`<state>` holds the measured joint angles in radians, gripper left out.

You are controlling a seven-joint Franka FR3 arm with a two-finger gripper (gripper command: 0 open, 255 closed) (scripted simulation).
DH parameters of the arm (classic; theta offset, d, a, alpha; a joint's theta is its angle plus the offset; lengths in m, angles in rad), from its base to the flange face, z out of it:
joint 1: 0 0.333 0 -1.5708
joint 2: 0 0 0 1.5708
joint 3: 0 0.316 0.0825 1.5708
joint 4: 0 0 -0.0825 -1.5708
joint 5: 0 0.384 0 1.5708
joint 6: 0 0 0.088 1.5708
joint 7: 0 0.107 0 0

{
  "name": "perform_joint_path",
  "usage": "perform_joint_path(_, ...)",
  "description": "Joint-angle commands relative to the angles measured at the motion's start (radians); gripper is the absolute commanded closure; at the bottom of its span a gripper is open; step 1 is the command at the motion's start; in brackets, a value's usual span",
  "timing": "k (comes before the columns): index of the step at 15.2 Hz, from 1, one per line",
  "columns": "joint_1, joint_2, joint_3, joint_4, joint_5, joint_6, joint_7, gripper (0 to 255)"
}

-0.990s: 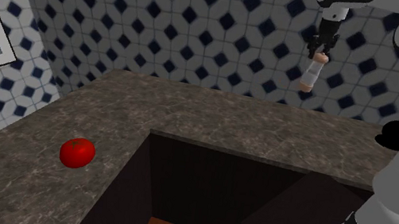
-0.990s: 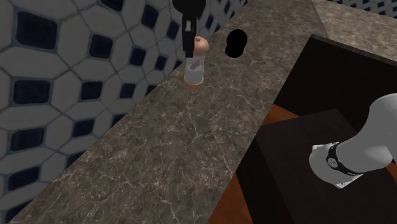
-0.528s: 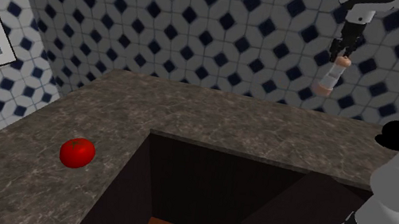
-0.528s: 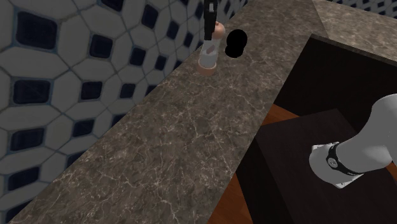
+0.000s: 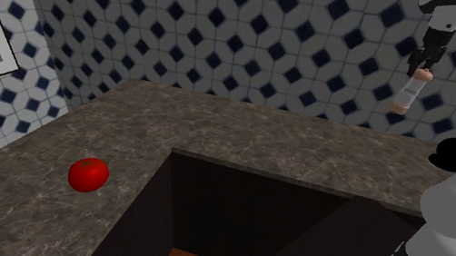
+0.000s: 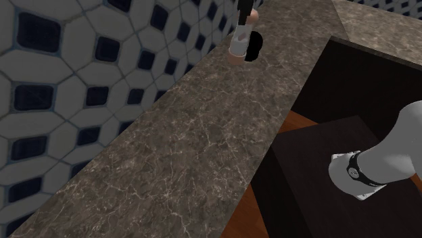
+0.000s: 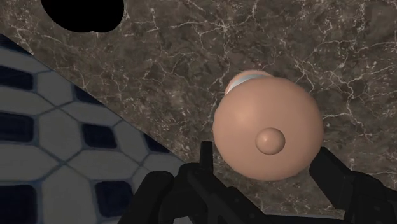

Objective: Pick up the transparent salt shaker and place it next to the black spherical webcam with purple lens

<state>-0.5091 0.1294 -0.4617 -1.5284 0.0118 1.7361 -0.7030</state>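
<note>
**Spotter:** Where's the shaker?

**Operator:** My claw [image 5: 423, 61] is clenched on it. The fingers pinch the rounded tan cap, and the clear, pale-bodied salt shaker [image 5: 408, 93] hangs under the claw, off the surface.

**Spotter:** How will it handle?

**Operator:** Light and stiff, I'd judge, smooth-sided and maybe brittle. The cap is the place to hold it, so I'd set it down gently.

**Spotter:** And the surroundings?

**Operator:** The black spherical webcam [image 5: 452, 152] sits below the claw, slightly aside, on the dark marbled tabletop [image 5: 262, 136]. I can't make out its lens. A blue-and-white tiled wall [image 5: 230, 31] stands close beside the claw.
</note>
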Motion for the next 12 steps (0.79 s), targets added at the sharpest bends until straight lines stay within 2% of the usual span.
perform_joint_path(1, -0.027, 0.007, -0.018, -0.002, 0.010, 0.009, -0.048, 255)
perform_joint_path(7, -0.123, 0.057, -0.074, 0.053, 0.056, -0.001, -0.198, 255)
perform_joint_path(12, -0.221, 0.132, -0.111, 0.140, 0.115, -0.025, -0.327, 255)
